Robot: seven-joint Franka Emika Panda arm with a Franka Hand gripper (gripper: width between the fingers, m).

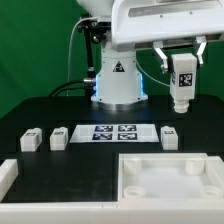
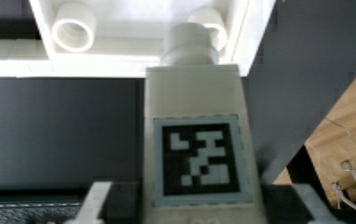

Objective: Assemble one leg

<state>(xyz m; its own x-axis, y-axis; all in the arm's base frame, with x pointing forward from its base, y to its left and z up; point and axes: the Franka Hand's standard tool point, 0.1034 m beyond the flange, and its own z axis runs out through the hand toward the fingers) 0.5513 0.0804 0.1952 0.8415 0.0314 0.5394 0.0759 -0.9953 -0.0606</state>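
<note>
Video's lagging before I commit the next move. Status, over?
Gripper shut on the leg, held upright in the air. Loose leg on the table roughly beneath it. White tray part nearer the camera, untouched.

A first leg [image 1: 31, 141], a second leg [image 1: 59, 137] and a third leg [image 1: 169, 137] on the black table [image 1: 40, 112], plus a fourth leg [image 1: 182, 85] [image 2: 196, 150] raised above it, make four in all. One marker board [image 1: 115, 131] carries four tags. There is one large white tray-like part [image 1: 165, 182], one white angled piece [image 1: 8, 175] and one robot arm [image 1: 118, 75].
</note>
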